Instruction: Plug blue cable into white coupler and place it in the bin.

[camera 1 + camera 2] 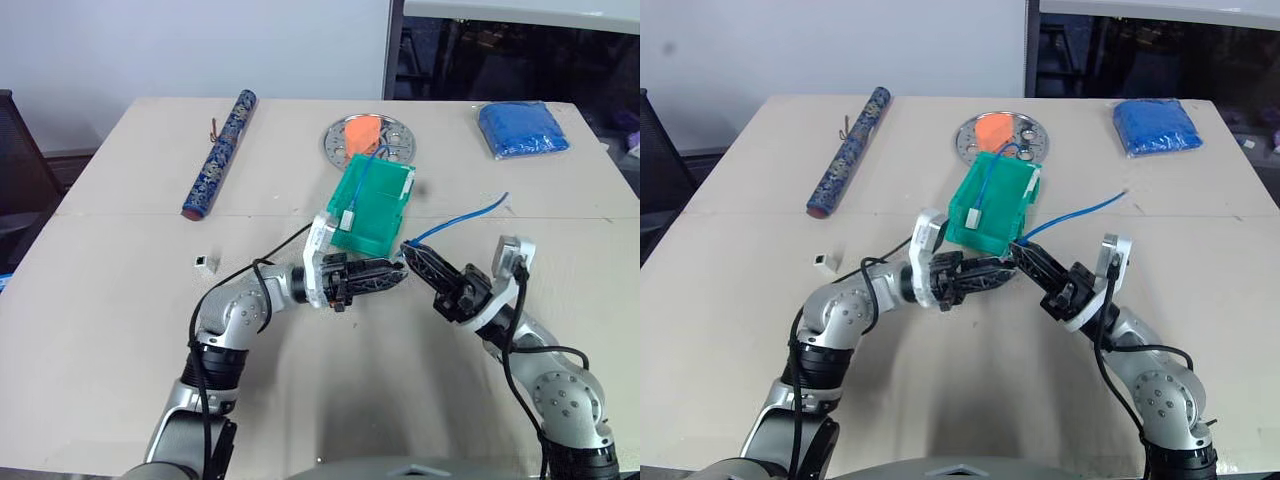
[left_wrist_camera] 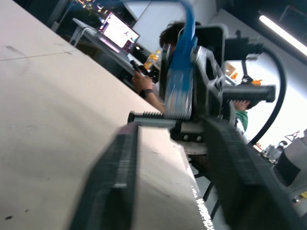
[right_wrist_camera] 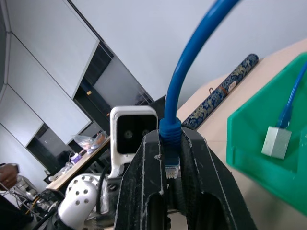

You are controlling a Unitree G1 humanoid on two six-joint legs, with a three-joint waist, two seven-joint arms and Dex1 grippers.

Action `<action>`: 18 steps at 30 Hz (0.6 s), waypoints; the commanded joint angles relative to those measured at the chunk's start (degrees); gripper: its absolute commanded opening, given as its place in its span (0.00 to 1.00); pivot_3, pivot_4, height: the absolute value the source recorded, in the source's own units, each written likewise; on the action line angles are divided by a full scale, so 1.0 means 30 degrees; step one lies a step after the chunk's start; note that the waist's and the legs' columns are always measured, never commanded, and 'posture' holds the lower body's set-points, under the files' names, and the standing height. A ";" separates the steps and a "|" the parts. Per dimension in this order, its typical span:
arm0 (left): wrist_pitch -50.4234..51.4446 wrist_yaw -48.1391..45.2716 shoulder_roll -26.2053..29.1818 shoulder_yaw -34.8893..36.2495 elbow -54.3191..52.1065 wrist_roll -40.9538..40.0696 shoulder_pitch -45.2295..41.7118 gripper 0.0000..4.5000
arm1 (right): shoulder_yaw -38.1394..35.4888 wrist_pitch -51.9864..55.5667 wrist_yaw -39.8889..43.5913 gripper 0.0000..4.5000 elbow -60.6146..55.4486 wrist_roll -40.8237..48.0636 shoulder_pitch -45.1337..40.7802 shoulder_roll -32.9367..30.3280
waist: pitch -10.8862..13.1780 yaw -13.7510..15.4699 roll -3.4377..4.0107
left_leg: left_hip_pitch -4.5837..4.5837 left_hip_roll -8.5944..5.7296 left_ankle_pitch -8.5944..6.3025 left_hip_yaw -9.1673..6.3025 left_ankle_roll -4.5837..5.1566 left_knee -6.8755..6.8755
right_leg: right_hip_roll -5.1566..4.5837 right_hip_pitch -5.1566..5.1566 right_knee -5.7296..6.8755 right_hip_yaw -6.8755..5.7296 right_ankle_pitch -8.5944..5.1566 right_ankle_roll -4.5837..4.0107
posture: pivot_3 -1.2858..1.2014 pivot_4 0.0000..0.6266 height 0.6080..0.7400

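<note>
Left eye view showed the right gripper point(image 1: 413, 252) clamped on the blue cable point(image 1: 462, 220) near its plug end, the cable's free length arching up and away behind the gripper toward the table's far right. The left gripper point(image 1: 397, 271) met it tip to tip, just below and beside the right gripper's fingertips, its 2 fingers parted. The bin point(image 1: 372, 204) sat directly beyond both grippers, touching neither, and held another blue cable with a white coupler point(image 1: 346, 217) on its end. A loose white coupler point(image 1: 204, 263) lay on the table point(image 1: 110, 330) well to the left of the left gripper. Farther off stood the round metal plate point(image 1: 368, 139) behind the bin, the dark-blue patterned tube point(image 1: 220, 152) and the blue packet point(image 1: 521, 129).

Left wrist view showed the left gripper's 2 dark fingers point(image 2: 112, 184) spread, with the blue cable point(image 2: 178, 86) held upright in the right gripper just past their tips.

Right wrist view showed the right gripper point(image 3: 169, 158) closed on the cable's blue boot point(image 3: 170, 130), the clear plug point(image 3: 171, 170) pointing back between the fingers. The green bin point(image 3: 259, 148) lay close beside the fingers, the tube point(image 3: 221, 90) beyond.
</note>
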 commanded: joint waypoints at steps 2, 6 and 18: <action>-0.1412 0.2707 0.0374 0.1554 -0.4495 0.0483 0.1616 0.96 | -0.1214 -0.0386 0.0140 0.00 0.0567 0.0370 -0.0296 -0.0301 | 0.0004 -0.0012 0.0006 | -0.0001 0.0004 0.0002 0.0009 -0.0004 -0.0024 | -0.0001 -0.0017 -0.0011 0.0012 0.0000 -0.0002 | 0.52 0.24 1.00; -0.5039 0.6632 -0.0016 0.2408 -0.8416 0.4202 0.4714 0.96 | -0.1877 -0.1094 0.0822 0.00 0.1540 -0.0644 -0.0304 -0.0819 | 0.0002 0.0021 0.0006 | -0.0002 0.0011 0.0002 0.0038 -0.0005 -0.0043 | -0.0007 -0.0024 -0.0042 0.0039 0.0001 -0.0001 | 0.52 0.24 1.00; -1.1092 1.5341 -0.2348 0.8310 -0.7884 1.1721 1.4998 0.96 | -0.2611 -0.1339 0.1818 0.00 0.3261 -0.2073 -0.0828 -0.2160 | 0.0007 0.0282 0.0010 | 0.0003 0.0012 -0.0049 0.0114 0.0082 -0.0068 | -0.0017 0.0008 -0.0095 0.0027 0.0000 0.0000 | 0.52 0.24 1.00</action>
